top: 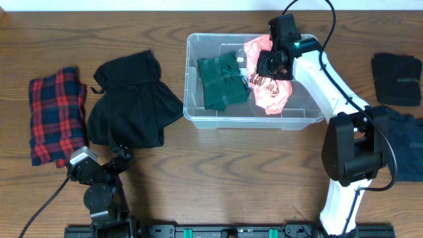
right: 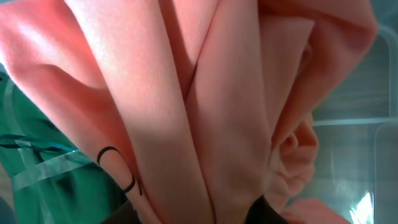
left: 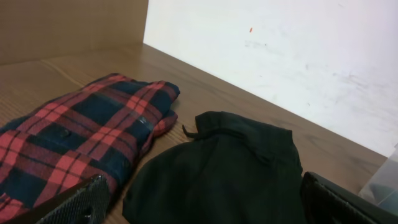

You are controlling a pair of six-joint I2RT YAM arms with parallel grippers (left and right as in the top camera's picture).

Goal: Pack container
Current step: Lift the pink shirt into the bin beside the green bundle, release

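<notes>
Closest to me, my left gripper (top: 119, 158) is raised by its base, fingers spread wide w/ nothing in them. It's aimed at the black garment (left: 217, 168) and the red-and-navy plaid shirt (left: 81, 137) just beside it; parked there, I'd say, so those two are next in reach. Further out, the container (top: 251, 122) stands open, approx. mid-table. Inside, a folded dark green garment (top: 223, 82) takes the left half and the pink garment (top: 274, 96) is bunched in the right half, so they lie side by side, not stacked. My right gripper (top: 268, 66) is down in there on the pink cloth, which fills the wrist cam, so I can't tell if the jaws are pinching it or apart. Off right, a dark piece (top: 406, 145) and a black folded one (top: 395, 78) wait on the wooden table (top: 231, 172). Beyond the far edge is a plain white wall (left: 280, 50).
</notes>
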